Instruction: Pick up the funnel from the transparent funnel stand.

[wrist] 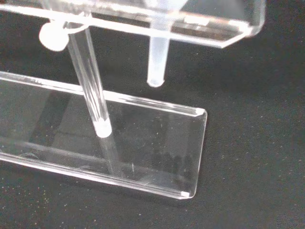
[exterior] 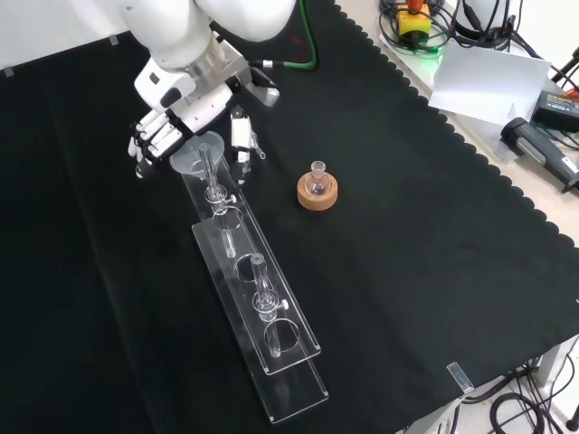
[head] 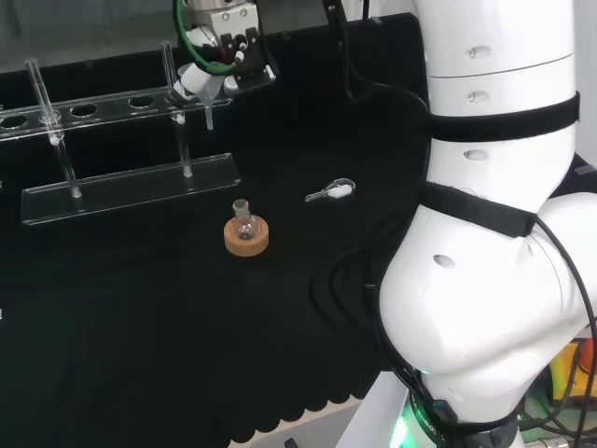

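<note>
The translucent white plastic funnel [exterior: 201,152], stem hanging through the clear acrylic funnel stand [exterior: 262,307], is flanked by the hand's [exterior: 167,136] curled fingers.

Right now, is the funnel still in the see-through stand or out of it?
Still in. The funnel's stem hangs down through a hole at the end of the transparent funnel stand's top shelf, and the hand is at its rim.

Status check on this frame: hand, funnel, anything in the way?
Hand at the funnel, fingers curled beside its rim; grasp unconfirmed. Funnel seated in the stand, stem hanging through. Flask on cork ring well clear.
</note>
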Robot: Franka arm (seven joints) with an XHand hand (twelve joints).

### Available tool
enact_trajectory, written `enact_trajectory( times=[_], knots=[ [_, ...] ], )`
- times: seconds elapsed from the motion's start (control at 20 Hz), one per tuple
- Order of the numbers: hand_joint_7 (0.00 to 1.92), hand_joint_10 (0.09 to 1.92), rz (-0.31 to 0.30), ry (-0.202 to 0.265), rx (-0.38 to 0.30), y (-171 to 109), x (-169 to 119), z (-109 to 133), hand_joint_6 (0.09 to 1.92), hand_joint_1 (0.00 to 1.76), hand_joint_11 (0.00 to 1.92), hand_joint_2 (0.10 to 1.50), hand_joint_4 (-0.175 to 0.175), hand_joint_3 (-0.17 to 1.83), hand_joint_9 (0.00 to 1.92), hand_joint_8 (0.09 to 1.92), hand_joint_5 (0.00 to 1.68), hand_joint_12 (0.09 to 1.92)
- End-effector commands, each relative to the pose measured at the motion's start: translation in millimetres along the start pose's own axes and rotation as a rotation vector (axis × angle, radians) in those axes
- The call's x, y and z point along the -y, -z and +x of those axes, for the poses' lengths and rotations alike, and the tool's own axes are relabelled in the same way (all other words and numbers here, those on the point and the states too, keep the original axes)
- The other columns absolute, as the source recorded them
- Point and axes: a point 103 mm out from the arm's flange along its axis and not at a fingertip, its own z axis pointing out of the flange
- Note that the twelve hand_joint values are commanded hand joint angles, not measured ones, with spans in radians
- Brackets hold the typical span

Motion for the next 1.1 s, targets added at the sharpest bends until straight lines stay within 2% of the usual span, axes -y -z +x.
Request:
enact_trajectory(
  times=[0.05,0.3,0.7,0.95,1.1],
  knots=[
    [0.15,0.81,0.002,-0.006,-0.005,13,3,-10,0.09,0.5,0.0,0.72,-0.073,0.02,0.0,0.5,0.02,0.46],
    [0.15,0.8,0.065,-0.03,-0.04,9,1,-17,0.09,0.49,0.0,0.72,-0.073,0.02,0.0,0.5,0.02,0.46],
    [0.17,0.8,0.124,-0.04,-0.004,-2,1,-21,0.09,0.48,0.0,0.72,-0.077,0.02,0.0,0.52,0.05,0.45],
    [0.24,0.8,0.117,-0.049,-0.005,-3,4,-24,0.09,0.47,0.0,0.72,-0.079,0.02,0.0,0.55,0.1,0.44],
    [0.43,0.81,0.07,-0.061,-0.024,-1,7,-27,0.09,0.49,0.0,0.73,-0.069,0.03,0.09,0.55,0.27,0.49]
  ],
)
